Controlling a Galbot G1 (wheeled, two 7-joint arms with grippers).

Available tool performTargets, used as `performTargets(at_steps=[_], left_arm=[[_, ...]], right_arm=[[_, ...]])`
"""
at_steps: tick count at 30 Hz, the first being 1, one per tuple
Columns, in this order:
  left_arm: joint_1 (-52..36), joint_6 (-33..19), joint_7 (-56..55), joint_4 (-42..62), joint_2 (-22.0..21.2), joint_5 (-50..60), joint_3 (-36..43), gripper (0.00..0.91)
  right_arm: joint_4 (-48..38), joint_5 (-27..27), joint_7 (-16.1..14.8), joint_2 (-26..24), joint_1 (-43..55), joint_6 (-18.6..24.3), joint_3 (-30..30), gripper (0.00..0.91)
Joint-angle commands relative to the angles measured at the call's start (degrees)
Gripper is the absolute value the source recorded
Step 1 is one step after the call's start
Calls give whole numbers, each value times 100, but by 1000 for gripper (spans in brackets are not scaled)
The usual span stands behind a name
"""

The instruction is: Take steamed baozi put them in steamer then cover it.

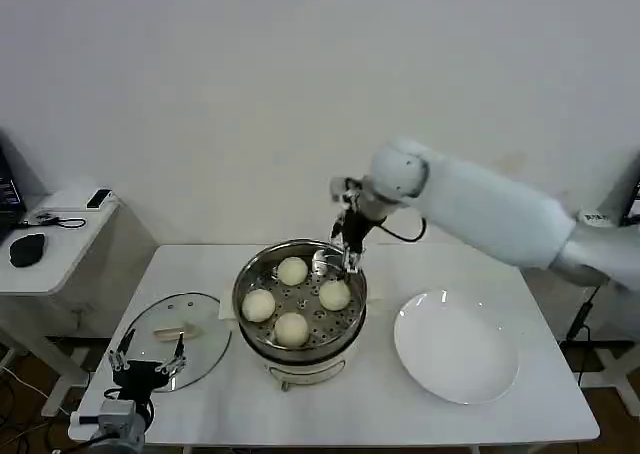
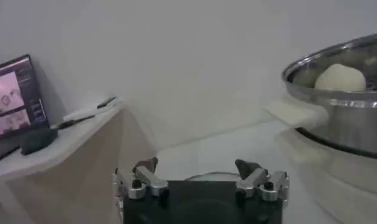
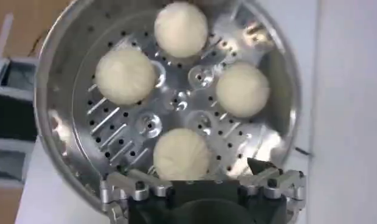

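1. We note a white table (image 1: 480,414) against a pale wall, with a side desk (image 1: 40,264) at left.
2. Four baozi (image 1: 292,271) sit in the steamer (image 1: 300,359); the cover (image 1: 195,349) and a plate (image 1: 455,346) flank it.
3. The right gripper (image 1: 350,259) hangs over the steamer's far rim, fingers spread, empty.
4. The left gripper (image 1: 148,366), fingers spread, empty, hovers at the cover's near edge.

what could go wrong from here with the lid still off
The right gripper hangs open just over the steamer rim; lifting away carelessly, it might clip the rim or the rear baozi. The cover lies flat by the open left gripper, so its low handle may be awkward to grasp and could slip.
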Motion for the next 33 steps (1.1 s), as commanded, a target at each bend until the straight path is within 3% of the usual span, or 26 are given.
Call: performTargets(at_steps=[1, 3, 5, 7, 9, 10, 12, 14, 15, 20, 21, 25, 28, 33], left_arm=[[152, -194, -125, 93, 96, -104, 30, 907], [221, -297, -191, 108, 120, -92, 32, 907], [238, -307, -232, 82, 120, -137, 22, 907], [236, -304, -234, 34, 120, -207, 21, 907], [209, -265, -176, -28, 120, -204, 25, 907], [206, -239, -145, -51, 120, -195, 20, 907], [193, -159, -83, -154, 131, -189, 30, 907], [206, -171, -50, -218, 163, -180, 56, 907], [204, -195, -66, -240, 172, -163, 75, 907], [144, -262, -276, -307, 186, -80, 69, 907], [145, -270, -263, -303, 231, -64, 59, 907], [165, -290, -342, -254, 408, -22, 13, 907], [151, -462, -415, -111, 478, 626, -7, 907], [205, -686, -387, 97, 717, 2119, 84, 907]], right_arm=[[626, 325, 1097, -1214, -1527, 890, 3575, 907], [901, 346, 1321, -1476, -2275, 1036, 4407, 907], [1210, 543, 1604, -1749, -2671, 1155, 4793, 907], [1447, 808, 2155, -2082, -3280, 1519, 5180, 907], [1656, 1171, 2924, -2308, -4179, 2016, 5742, 907], [1750, 1243, 2988, -2319, -4497, 1980, 5989, 907], [2064, 1609, 3457, -2399, -5438, 1999, 6638, 907], [2229, 1766, 3608, -2352, -5955, 2016, 7157, 907], [2411, 1711, 3761, -2126, -6794, 2067, 7718, 907], [2761, 1650, 4189, -1457, -8502, 2469, 8811, 907], [2813, 1644, 4227, -1328, -8765, 2519, 8914, 907], [2817, 1419, 4870, -817, -9427, 3012, 8992, 907], [2864, 1427, 5098, -450, -9791, 3088, 9067, 907], [3015, 1428, 5425, -334, -10045, 3004, 9110, 907]])
